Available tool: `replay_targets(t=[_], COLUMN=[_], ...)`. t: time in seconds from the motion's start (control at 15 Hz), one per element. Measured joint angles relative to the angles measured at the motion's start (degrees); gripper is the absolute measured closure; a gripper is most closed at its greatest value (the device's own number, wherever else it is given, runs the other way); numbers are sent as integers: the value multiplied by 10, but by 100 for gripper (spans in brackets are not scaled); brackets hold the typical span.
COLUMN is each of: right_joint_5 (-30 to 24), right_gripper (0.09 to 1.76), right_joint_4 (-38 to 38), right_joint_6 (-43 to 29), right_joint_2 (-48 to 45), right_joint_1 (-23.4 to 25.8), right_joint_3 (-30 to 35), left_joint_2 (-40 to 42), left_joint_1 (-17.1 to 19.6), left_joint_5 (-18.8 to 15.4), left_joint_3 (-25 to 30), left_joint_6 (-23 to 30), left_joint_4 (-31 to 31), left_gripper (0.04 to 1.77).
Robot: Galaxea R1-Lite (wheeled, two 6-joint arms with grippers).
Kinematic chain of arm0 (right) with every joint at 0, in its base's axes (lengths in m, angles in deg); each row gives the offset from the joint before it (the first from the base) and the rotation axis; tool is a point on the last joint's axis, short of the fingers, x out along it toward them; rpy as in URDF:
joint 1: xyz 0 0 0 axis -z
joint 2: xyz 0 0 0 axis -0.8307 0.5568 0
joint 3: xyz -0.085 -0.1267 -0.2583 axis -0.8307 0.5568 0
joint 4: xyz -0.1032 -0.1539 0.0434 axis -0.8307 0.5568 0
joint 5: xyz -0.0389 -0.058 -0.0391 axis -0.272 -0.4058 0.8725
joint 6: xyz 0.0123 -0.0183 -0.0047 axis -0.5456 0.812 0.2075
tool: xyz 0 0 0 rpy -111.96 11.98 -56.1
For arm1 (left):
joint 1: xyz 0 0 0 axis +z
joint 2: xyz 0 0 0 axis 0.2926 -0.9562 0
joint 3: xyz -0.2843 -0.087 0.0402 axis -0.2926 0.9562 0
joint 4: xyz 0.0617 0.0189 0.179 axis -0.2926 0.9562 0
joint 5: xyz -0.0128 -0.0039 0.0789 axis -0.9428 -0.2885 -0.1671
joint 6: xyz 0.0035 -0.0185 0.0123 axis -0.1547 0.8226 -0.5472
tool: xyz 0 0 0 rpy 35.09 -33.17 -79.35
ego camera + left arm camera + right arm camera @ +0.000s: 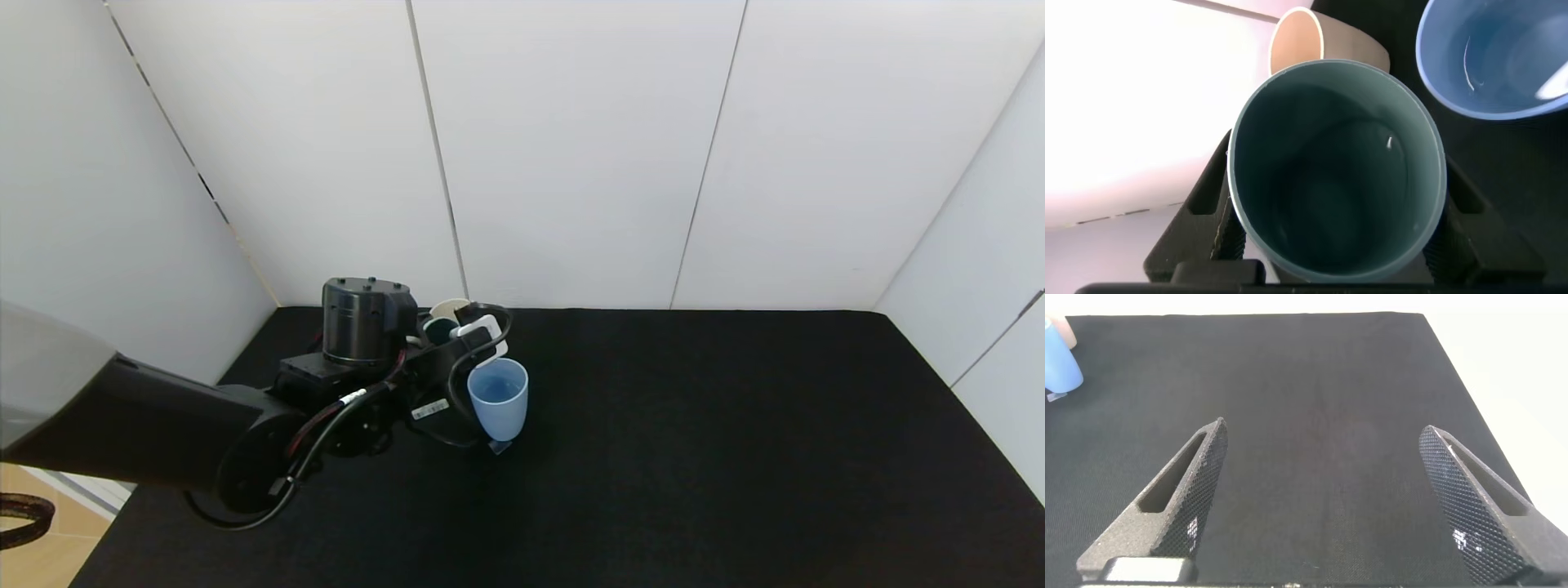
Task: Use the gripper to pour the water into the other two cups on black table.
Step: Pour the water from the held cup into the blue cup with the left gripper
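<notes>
My left gripper (441, 329) is shut on the wider teal-green tumbler (1335, 171), with a finger (1221, 220) on each side of it. In the head view the wrist's silver-white block mostly hides this cup (439, 328). The beige cup (1315, 41) stands just behind it, only its rim showing in the head view (449, 309). The light blue cup (498, 400) stands upright on the black table (694, 425) right beside the gripper, and a water glint shows inside it (1494, 57). My right gripper (1323, 429) is open and empty above bare table.
White wall panels (571, 147) close the table at the back and on both sides. The left arm's cables (326, 425) loop beside the blue cup. The table's right edge (1470, 400) shows in the right wrist view, where the blue cup (1060, 367) is far off.
</notes>
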Motion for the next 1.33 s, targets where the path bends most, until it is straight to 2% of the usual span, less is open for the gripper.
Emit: replay_targets(t=[0.4,0.6,0.93,1.33], right_joint_5=[0,0,0,0], right_gripper=[14,14,14,14], right_joint_4=[0,0,0,0], right_joint_6=[0,0,0,0], right_joint_2=[0,0,0,0], right_joint_1=[0,0,0,0], right_joint_3=[0,0,0,0], left_joint_2=[0,0,-1,-3], left_joint_1=[-14,-14,-15,-30], left_joint_5=[27,39,49,62], left_joint_3=[-1,-2,-36,-55], left_joint_6=[-54,-98,-152,-181], left_joint_4=[0,-5,0,0], left_gripper=[64,64,64,64])
